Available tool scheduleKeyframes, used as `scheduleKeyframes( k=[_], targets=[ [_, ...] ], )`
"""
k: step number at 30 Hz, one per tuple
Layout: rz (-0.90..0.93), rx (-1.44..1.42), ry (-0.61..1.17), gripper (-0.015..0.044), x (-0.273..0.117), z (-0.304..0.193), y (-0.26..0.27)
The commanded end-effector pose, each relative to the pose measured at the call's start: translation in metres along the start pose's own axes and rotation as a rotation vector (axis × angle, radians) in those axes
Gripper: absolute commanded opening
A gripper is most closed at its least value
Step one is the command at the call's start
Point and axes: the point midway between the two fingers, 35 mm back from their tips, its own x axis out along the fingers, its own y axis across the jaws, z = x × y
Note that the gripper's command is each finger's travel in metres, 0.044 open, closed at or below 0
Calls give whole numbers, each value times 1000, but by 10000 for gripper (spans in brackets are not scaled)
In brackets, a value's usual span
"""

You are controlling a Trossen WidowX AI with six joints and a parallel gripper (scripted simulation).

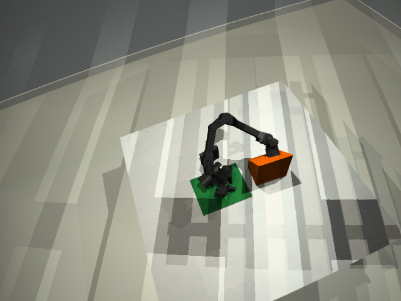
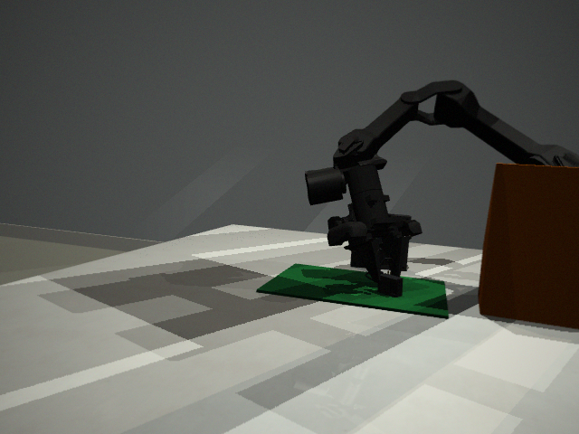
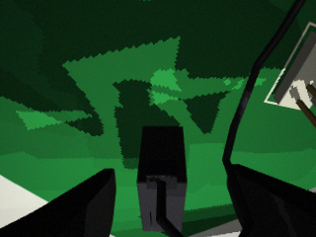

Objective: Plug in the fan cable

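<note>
The green board lies flat. The black plug sits over it near its edge. The black cable leaves the plug and runs to the upper right. The fan header shows in part at the wrist view's right edge, with brown pins inside a white outline. My gripper is half open, low over the board. Its fingers stand on both sides of the plug with a gap on each side in the wrist view. The fan is mostly hidden behind my gripper.
The orange block under the arm's base stands to the right of the board. The pale table carries striped shadows. The cable passes close to my right finger.
</note>
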Motion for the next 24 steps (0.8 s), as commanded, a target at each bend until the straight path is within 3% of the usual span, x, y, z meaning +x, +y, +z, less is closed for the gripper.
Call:
scheduleKeyframes(
  k=[1,19,22,24],
  targets=[
    [1,0,-1,203,0,0,0],
    [1,0,-1,83,0,0,0],
    [1,0,-1,4,-5,-1,1],
    [2,-1,-1,0,-11,-4,1]
  ],
)
